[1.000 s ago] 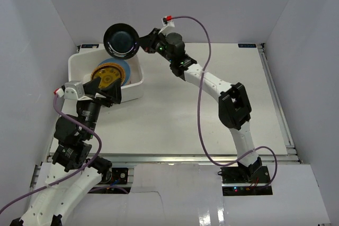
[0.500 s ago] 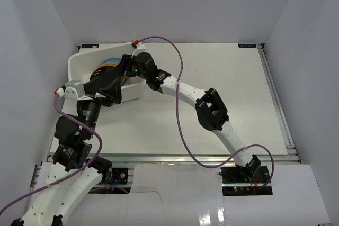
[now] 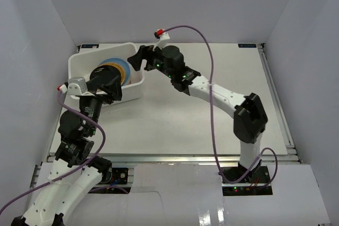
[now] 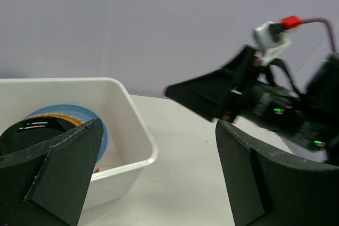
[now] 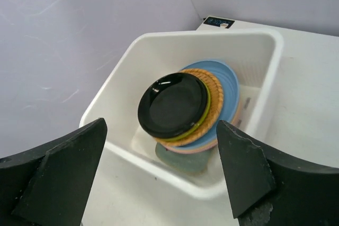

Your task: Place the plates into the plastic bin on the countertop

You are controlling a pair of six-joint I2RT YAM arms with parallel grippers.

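The white plastic bin (image 3: pixel 79 63) stands at the far left of the countertop (image 3: pixel 212 120). A stack of plates (image 5: pixel 212 101) lies inside it, with a black plate (image 5: pixel 172 104) on top. Under it show a lime green rim, a tan plate, a light blue plate (image 5: pixel 228 86), a pink one and a pale green tray (image 5: pixel 183 158). My right gripper (image 5: pixel 160 121) hovers open and empty above the bin's near right side (image 3: pixel 139 59). My left gripper (image 4: pixel 159 125) stands open and empty beside the bin's near corner (image 3: pixel 108 89).
White walls close in the table on three sides. Metal rails (image 3: pixel 275 93) run along the table's edges. The right arm (image 3: pixel 222 96) reaches diagonally across the middle, its purple cable (image 3: pixel 209 78) looping above it.
The right gripper carried the black plate down over the bin, opened, and left it on top of the stack. It has since drawn back to the right. The left arm barely moved.
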